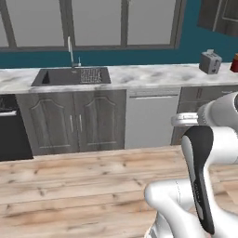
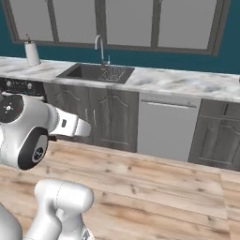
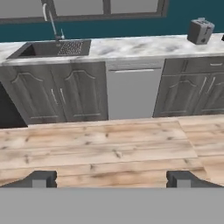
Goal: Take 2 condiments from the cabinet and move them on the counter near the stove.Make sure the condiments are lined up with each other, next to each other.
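So we're basically at the very start here. Our hand [image 3: 111, 179] is spread wide with nothing between the fingertips, pointing across the wood floor [image 3: 100, 148] at the row of grey lower cabinets [image 3: 57, 92] from well back.

What's in front of us: the marble desk [image 1: 148, 74] with the sink [image 1: 72, 76] and its tap [image 1: 70, 52], a pale dishwasher front [image 1: 152, 117] under it, and a toaster [image 1: 210, 62] off to the right. There's a paper towel roll [image 2: 32, 52] at the left end of the desk in the right base view, and something dark with knobs just below it [image 2: 18, 86], which could be the stove's front, though we can't really tell from this.

As for the condiments, we can pick out part of a red bottle just right of the toaster in the left base view, but not the shaker in any of these shots. A dark cabinet [image 1: 218, 16] hangs high in the top right corner of the left base view, so our guess is that's where the shaker lives, but its inside is hidden.

So the step in hand looks like getting over to that cabinet. Next move probably needs the base to drive closer and rightward, then the arm has to lift to the door handle and pull it open before any grabbing happens.
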Tool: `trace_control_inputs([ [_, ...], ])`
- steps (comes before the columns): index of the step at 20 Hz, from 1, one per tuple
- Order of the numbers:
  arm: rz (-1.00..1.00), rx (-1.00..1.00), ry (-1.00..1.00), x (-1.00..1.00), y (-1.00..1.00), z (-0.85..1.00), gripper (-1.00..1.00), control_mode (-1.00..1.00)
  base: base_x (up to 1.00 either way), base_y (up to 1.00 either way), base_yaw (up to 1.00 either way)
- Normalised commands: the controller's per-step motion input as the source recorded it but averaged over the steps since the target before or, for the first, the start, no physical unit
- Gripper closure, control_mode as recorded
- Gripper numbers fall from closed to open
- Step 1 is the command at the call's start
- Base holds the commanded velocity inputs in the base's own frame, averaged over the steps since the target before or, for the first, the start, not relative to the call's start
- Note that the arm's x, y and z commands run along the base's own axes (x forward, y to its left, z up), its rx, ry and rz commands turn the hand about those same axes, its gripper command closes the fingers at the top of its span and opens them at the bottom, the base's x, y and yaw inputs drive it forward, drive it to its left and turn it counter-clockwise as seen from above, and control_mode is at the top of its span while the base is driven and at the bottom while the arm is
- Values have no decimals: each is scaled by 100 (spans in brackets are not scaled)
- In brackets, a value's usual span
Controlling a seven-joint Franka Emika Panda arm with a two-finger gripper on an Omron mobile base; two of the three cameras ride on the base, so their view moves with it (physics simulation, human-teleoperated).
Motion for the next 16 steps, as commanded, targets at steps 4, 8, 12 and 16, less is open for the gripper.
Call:
trace_control_inputs([
  [4, 0, 0, 0, 0, 0, 0, -100, 100, 100, -83, 0],
  [8, 0, 0, 0, 0, 0, 0, -100, 100, 100, -85, 0],
  [12, 0, 0, 0, 0, 0, 0, -100, 100, 100, -87, 0],
  [16, 0, 0, 0, 0, 0, 0, -100, 100, 100, -97, 0],
])
